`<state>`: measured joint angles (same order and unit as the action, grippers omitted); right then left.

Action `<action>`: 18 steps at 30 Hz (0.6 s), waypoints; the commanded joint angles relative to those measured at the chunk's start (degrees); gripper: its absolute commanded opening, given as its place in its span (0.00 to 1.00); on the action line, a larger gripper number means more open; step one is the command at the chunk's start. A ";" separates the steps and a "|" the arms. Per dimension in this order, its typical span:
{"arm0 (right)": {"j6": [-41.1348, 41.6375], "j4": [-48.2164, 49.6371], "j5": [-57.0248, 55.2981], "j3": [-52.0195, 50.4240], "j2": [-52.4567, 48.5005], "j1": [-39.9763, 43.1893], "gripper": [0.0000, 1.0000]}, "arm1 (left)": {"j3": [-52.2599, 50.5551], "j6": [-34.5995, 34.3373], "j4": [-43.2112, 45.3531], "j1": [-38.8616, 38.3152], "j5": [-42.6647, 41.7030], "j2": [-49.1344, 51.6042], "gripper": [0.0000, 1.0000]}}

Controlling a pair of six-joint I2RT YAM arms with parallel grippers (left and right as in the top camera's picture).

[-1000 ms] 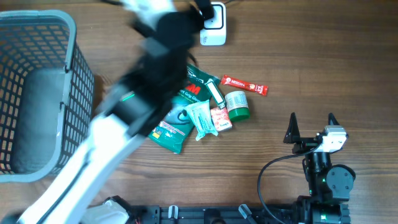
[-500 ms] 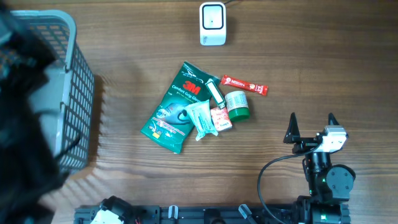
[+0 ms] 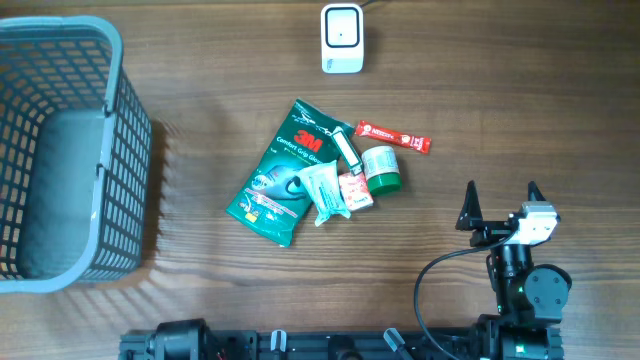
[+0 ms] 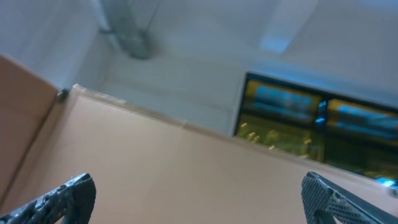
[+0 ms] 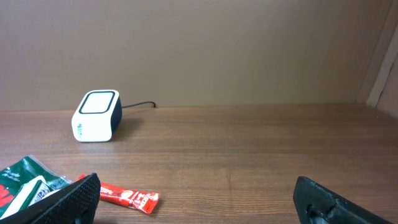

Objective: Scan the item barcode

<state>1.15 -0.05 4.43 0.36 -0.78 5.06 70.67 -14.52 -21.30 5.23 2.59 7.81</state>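
Observation:
The items lie in a pile mid-table: a green 3M pack, a red sachet, a green-capped jar, a white packet and a small red box. The white barcode scanner stands at the far edge, its cable trailing back. My right gripper rests open, right of the pile, nothing between its fingers. In the right wrist view the scanner, red sachet and green pack lie ahead of the right gripper. My left gripper is open and empty, pointing up at a wall and ceiling; the overhead view does not show it.
A grey plastic basket stands at the left edge of the table. The right arm's base and black cable sit at the front right. A beige panel fills the lower part of the left wrist view.
The left arm, which hung over the pile a second ago, has swung left past the basket and out of the overhead view. The right arm and the items have not moved.

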 commanded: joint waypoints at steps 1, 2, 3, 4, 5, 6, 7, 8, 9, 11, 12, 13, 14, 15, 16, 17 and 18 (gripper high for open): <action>-1.01 0.13 -0.55 -0.04 0.35 -0.02 1.00 | -0.44 -1.14 -0.59 -0.87 -2.80 -7.34 1.00; -1.01 0.13 -0.55 -0.04 0.35 -0.02 1.00 | 0.94 -1.18 -1.55 -1.40 -2.84 -7.54 1.00; -1.01 0.13 -0.55 -0.04 0.35 -0.02 1.00 | 1.20 -1.16 -1.68 -1.64 -3.04 -7.54 1.00; -1.01 0.13 -0.55 -0.04 0.35 -0.02 1.00 | 1.44 -1.16 -1.60 -1.64 -2.99 -7.54 1.00; -1.01 0.11 -0.57 -0.04 0.35 -0.02 1.00 | 1.44 -1.22 -1.70 -1.68 -3.02 -7.54 1.00; -0.98 0.13 -0.55 -0.04 0.35 -0.02 1.00 | 1.44 -1.22 -1.66 -1.95 -2.99 -7.54 1.00; -1.01 0.13 -0.55 -0.04 0.35 -0.02 0.99 | 1.44 -1.14 -1.22 -2.29 -2.05 -7.54 1.00; -1.01 0.13 -0.55 -0.04 0.35 -0.02 1.00 | 1.42 -1.18 -1.86 -2.40 0.39 -7.54 1.00; -1.01 0.13 -0.55 -0.04 0.35 -0.02 1.00 | 0.92 -1.88 -1.22 -2.34 0.46 -7.50 1.00; -1.01 0.11 -0.55 -0.04 0.35 -0.02 1.00 | -0.87 -4.79 2.58 -2.36 0.48 -7.43 1.00; -1.01 0.13 -0.55 -0.04 0.35 -0.02 1.00 | -2.10 -5.92 4.76 -2.36 0.50 -7.41 1.00; -1.11 0.13 -0.57 -0.04 0.35 -0.02 1.00 | -3.61 -5.88 6.10 -2.36 1.03 -7.39 1.00; -0.87 0.17 -0.17 -0.04 0.35 -0.02 1.00 | -4.37 -5.86 5.33 -2.36 3.02 -7.39 1.00; -0.22 0.20 0.87 -0.04 0.35 -0.02 1.00 | -4.85 -5.90 2.27 -2.36 5.31 -7.39 1.00; 6.93 0.52 3.43 -0.04 0.28 -0.02 1.00 | -4.92 -6.10 -3.61 -2.36 5.42 -7.39 1.00; 16.00 1.22 5.22 -0.02 0.26 -0.02 1.00 | -5.18 -7.21 -8.20 -2.36 5.44 -7.39 1.00; 24.24 1.25 8.83 0.07 0.26 -0.02 1.00 | -5.81 -7.41 -12.15 -2.47 5.42 -7.39 1.00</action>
<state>6.92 0.47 6.24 0.36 -0.78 5.06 66.26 -19.97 -27.35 3.27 6.11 0.40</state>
